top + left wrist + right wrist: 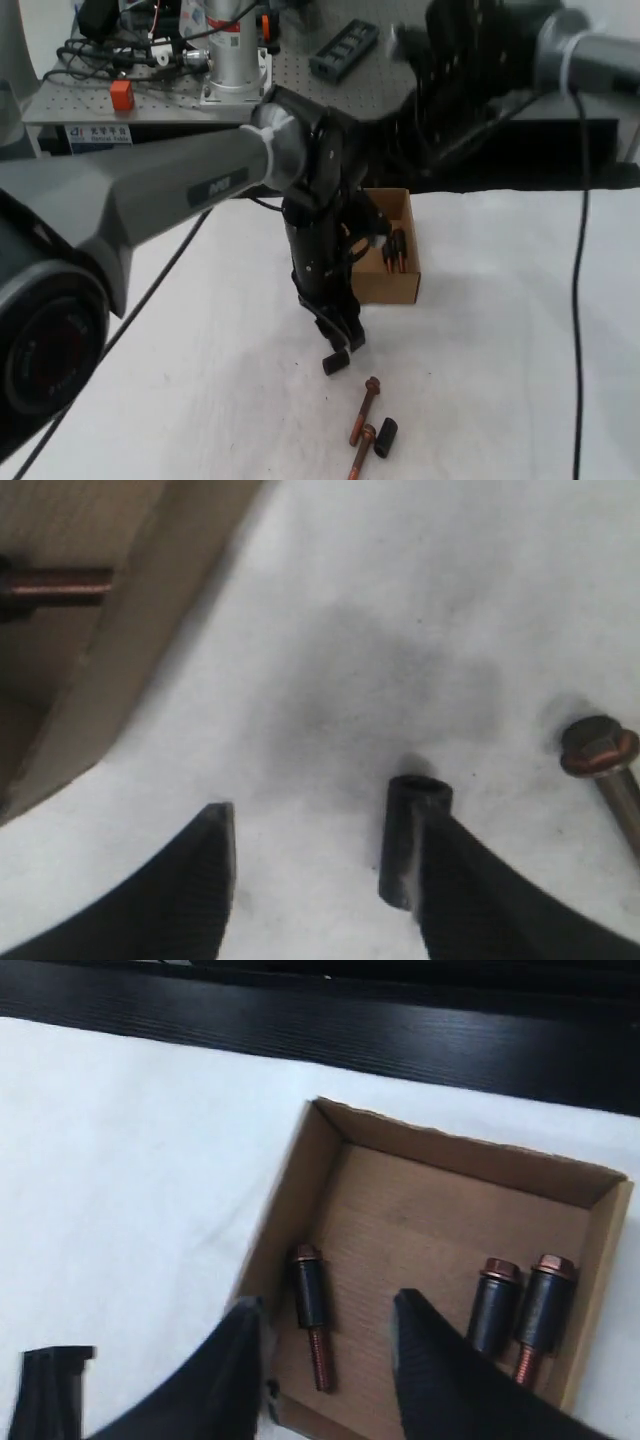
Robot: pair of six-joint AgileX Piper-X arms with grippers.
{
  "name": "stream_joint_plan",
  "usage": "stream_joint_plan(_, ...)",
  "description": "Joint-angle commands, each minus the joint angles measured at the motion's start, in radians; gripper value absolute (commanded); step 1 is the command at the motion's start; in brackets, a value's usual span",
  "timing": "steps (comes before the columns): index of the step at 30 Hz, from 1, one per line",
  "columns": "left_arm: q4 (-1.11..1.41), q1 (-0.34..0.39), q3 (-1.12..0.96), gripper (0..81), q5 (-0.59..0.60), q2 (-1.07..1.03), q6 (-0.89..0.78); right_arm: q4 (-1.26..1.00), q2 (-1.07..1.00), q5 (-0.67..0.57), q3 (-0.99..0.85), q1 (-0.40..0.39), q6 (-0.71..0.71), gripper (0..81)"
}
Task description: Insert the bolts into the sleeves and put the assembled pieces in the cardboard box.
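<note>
High view: we see the left pincer point(343, 338) low at a sleeve point(335, 363) on the counter point(500, 380), bolts point(366, 398) near. Left wrist view: spread, sleeve touching one finger, likely framing a grasp. Right wrist view: right pincer point(328, 1305) spread above the cardboard box point(293, 1178) and its assembled pieces point(495, 1305).

White bench cover point(500, 330), with two black cables point(578, 300) running over it. Behind it, a perforated metal breadboard point(370, 85) carries an orange block point(121, 95), a silver cylindrical post point(232, 45), a dark slotted tray point(343, 50) and tangled cables point(105, 50).
</note>
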State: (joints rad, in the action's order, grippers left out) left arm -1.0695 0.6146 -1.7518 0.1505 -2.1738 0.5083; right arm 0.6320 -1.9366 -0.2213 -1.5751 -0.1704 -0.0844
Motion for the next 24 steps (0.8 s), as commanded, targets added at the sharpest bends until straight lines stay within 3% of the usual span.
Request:
stream_joint_plan(1, -0.013, 0.005, -0.019, 41.0, 0.031, 0.006, 0.027, 0.038, 0.069, -0.022, -0.013, -0.005, 0.011, 30.5)
stream_joint_plan(17, -0.016, 0.048, -0.019, 39.5, -0.061, -0.071, 0.098, -0.018, 0.224, -0.022, 0.231, -0.005, 0.018, 30.5)
stream_joint_plan(19, -0.016, 0.050, -0.019, 33.7, -0.078, -0.073, 0.098, -0.018, 0.244, -0.022, 0.256, -0.005, 0.018, 30.5)
stream_joint_plan(24, -0.050, 0.050, -0.019, 7.6, -0.097, -0.073, 0.098, -0.018, 0.297, -0.022, 0.306, -0.005, 0.018, 30.5)
